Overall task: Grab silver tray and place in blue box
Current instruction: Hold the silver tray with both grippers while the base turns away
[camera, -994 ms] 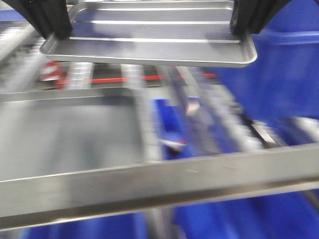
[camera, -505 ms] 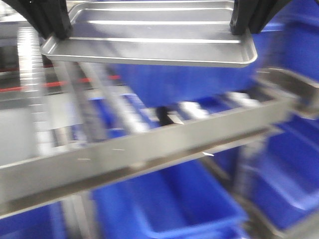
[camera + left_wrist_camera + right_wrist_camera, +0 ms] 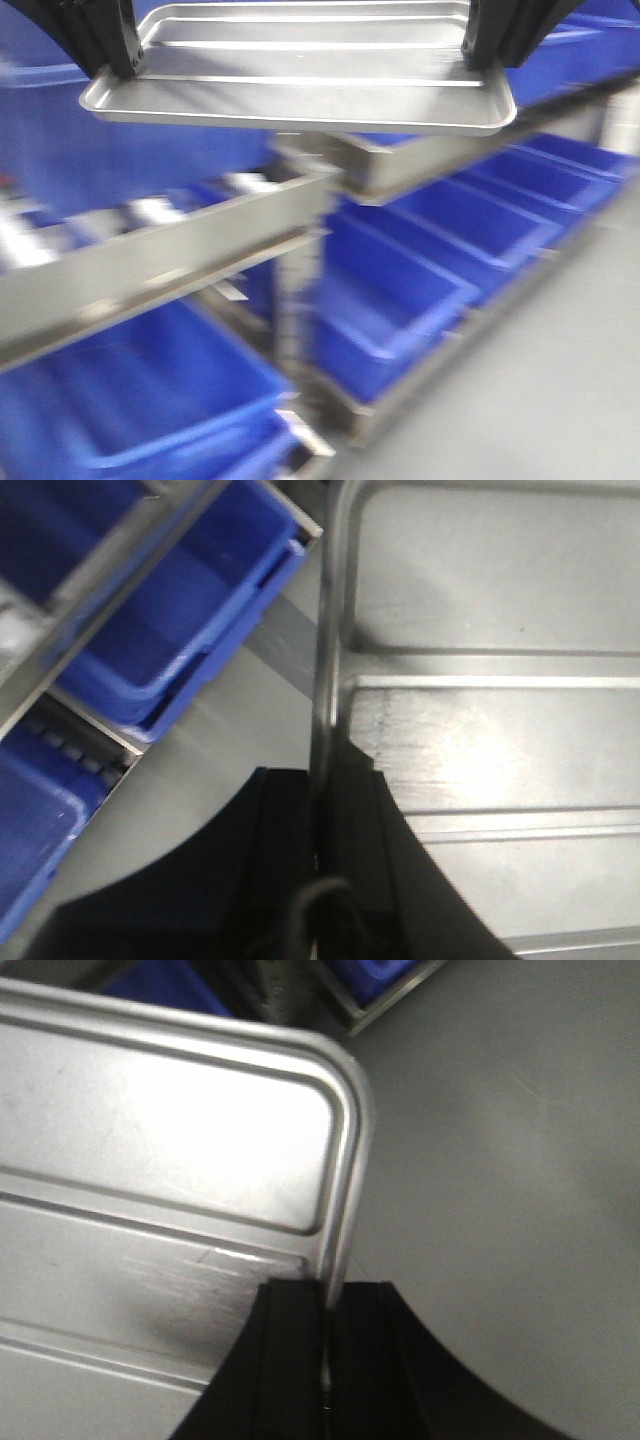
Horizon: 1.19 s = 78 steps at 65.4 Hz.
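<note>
The silver tray [image 3: 300,95] hangs level in the air at the top of the front view, its two ridge lines showing. My left gripper [image 3: 110,55] is shut on its left rim and my right gripper [image 3: 490,45] on its right rim. In the left wrist view the black fingers [image 3: 285,830] clamp the tray's rolled edge [image 3: 325,680]. The right wrist view shows the same grip by my right gripper [image 3: 328,1305] near a rounded corner of the tray [image 3: 345,1090]. Several blue boxes [image 3: 400,290] sit on rack shelves below the tray; I cannot tell which one is meant.
A blurred steel rack rail [image 3: 170,260] runs diagonally under the tray, with an upright post [image 3: 300,300]. More blue crates [image 3: 130,400] fill the lower shelf. Grey floor [image 3: 560,380] lies at the right. Blue bins [image 3: 170,630] and floor show beneath the left wrist.
The background has swept leftward: the roller shelf and dull grey tray are gone, replaced by rack shelves of blue crates and floor. The silver tray stays gripped in the same place in view.
</note>
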Available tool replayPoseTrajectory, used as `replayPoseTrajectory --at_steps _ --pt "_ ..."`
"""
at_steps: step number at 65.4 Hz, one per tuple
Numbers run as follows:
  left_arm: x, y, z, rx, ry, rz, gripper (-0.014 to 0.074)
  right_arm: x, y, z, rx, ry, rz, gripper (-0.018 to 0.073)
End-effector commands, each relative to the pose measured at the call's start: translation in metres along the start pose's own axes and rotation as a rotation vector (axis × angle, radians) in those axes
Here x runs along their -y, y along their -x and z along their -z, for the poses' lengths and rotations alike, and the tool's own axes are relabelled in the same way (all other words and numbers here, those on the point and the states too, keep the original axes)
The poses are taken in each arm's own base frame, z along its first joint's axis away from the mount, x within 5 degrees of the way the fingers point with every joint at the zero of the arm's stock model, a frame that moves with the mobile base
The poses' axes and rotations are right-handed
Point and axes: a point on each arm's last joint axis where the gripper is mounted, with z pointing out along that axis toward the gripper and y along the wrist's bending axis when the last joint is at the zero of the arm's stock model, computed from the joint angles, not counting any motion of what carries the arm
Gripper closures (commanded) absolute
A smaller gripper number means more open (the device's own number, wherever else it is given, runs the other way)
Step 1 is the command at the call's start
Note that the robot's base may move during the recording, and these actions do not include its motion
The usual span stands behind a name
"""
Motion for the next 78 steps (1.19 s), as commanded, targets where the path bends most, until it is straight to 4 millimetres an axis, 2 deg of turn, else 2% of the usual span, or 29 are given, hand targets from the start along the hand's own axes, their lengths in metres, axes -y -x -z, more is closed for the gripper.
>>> replayPoseTrajectory --at_steps 1,78 --pt "0.0003 0.0089 0.0257 0.115 -0.025 -0.009 0.0701 0.0048 0.0089 0.0223 0.09 -0.002 0.033 0.0501" --pt "0.0003 0.0089 0.0257 0.115 -0.025 -0.009 0.0701 0.0048 0.0089 0.0223 0.09 -0.002 0.033 0.0501"
